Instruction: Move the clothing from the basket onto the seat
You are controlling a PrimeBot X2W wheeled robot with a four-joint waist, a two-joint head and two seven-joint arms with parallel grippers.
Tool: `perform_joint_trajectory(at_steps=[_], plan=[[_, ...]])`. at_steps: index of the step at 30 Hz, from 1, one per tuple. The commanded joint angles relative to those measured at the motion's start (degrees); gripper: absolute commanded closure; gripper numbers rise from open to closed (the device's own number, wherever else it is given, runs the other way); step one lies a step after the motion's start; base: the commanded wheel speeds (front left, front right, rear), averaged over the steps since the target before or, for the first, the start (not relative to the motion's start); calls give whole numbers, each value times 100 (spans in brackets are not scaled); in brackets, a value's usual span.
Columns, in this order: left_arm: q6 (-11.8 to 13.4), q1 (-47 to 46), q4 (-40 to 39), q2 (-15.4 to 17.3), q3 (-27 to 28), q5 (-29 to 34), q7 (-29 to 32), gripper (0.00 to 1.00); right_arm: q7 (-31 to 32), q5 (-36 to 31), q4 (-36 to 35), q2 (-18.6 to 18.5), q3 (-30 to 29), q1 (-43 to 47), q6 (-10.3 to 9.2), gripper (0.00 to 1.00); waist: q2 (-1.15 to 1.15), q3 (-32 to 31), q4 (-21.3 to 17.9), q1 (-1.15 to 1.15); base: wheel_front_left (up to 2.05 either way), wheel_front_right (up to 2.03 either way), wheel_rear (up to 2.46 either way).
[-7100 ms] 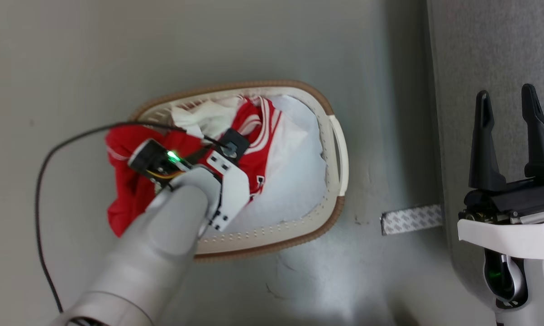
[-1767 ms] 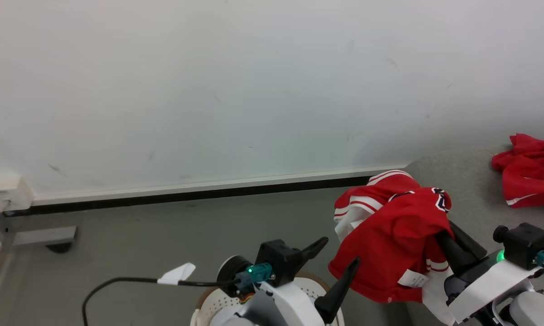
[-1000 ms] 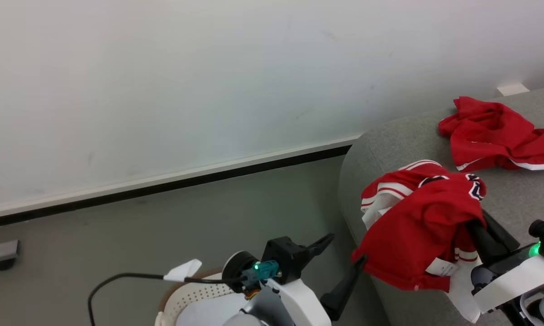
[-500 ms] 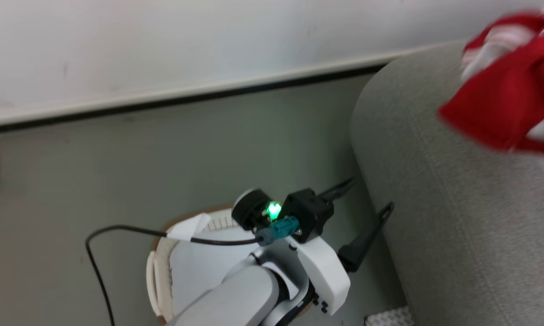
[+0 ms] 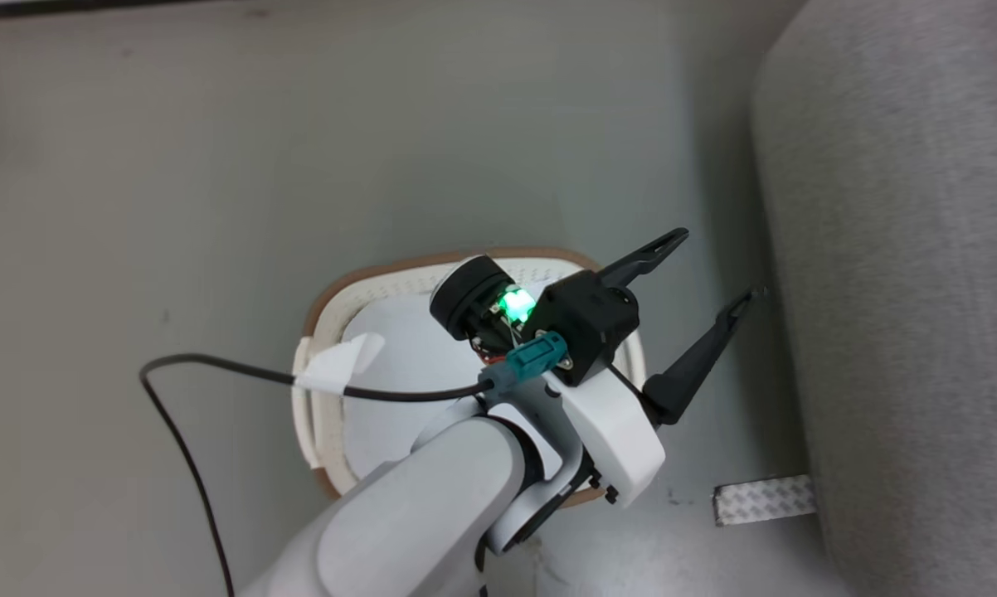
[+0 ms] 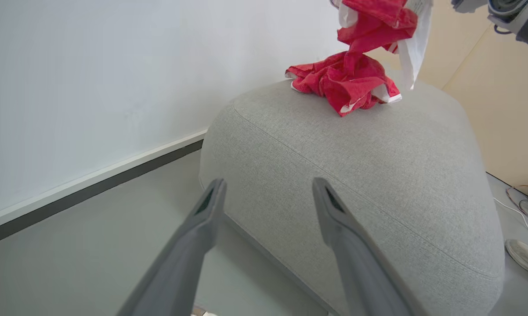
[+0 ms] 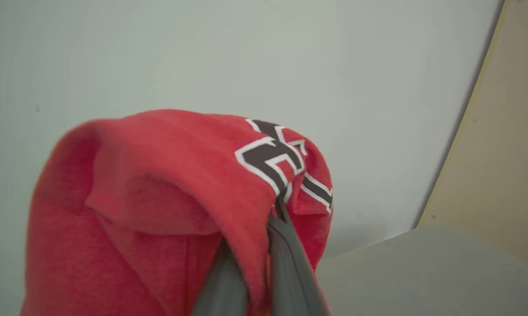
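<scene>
My right gripper point(image 7: 270, 228) is shut on a red piece of clothing point(image 7: 167, 188) with black-and-white lettering, draped over its fingers point(image 7: 290, 267). In the left wrist view that garment point(image 6: 380, 22) hangs above the grey seat point(image 6: 356, 166), over a second crumpled red garment point(image 6: 343, 81) lying on the seat's far top. My left gripper point(image 5: 720, 264) is open and holds nothing, between the basket point(image 5: 324, 307) and the seat point(image 5: 905, 249). Its fingers point(image 6: 202, 219) point at the seat's side. A white pad point(image 5: 391, 373) lines the basket's inside.
A black cable point(image 5: 183, 431) loops over the grey floor left of the basket. A patterned strip of tape point(image 5: 764, 497) lies on the floor at the seat's foot. A white shoe point(image 6: 525, 259) and loose wires point(image 6: 527, 202) lie beyond the seat, near a beige panel point(image 6: 505, 109).
The head camera has tilted down from the wall and seat to the basket, so the held red garment has left its picture. The left gripper stays open; the right has closed on the garment.
</scene>
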Motion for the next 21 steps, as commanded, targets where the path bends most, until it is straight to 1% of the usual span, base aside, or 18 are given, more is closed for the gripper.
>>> perform_joint_trajectory(at_steps=[1,2,4,8,11,12,13,14,17,21], plan=[[-11,-52,11,26,-6,40,-23,0,11,-181,204,-152,-166,-87,-15,100,0,181,167,-2,0,0,0],[-13,-35,20,30,-9,16,-27,0,29,-345,420,-204,-286,-85,-15,100,0,208,190,-2,0,0,0],[30,38,31,52,4,-13,-64,0,-19,-617,900,-167,-590,-124,-14,100,0,235,217,-2,0,0,0],[83,205,51,109,-17,-54,-70,0,-202,-1183,1822,67,-1188,-172,-15,100,0,235,221,-2,0,0,0],[100,286,31,160,-45,-61,-56,0,-474,-1685,2399,237,-1516,-106,-14,100,0,233,225,-2,0,0,0],[105,310,29,182,-46,-69,-51,0,-592,-1868,2546,296,-1598,-80,-14,85,0,217,219,-2,0,0,0],[111,321,31,205,-48,-77,-44,0,-693,-1985,2679,354,-1688,-87,-14,53,0,197,208,-2,0,0,0],[114,327,35,234,-39,-80,-46,0,-798,-2121,2794,414,-1764,-106,-14,0,0,168,189,-2,0,0,0],[151,385,38,295,11,-114,-98,0,-1022,-2461,3025,570,-1905,-124,-14,0,0,38,111,-2,0,0,0],[239,556,67,391,161,-240,-295,0,-1199,-2731,3076,889,-1761,39,-14,0,0,-260,-36,-2,0,0,0]])
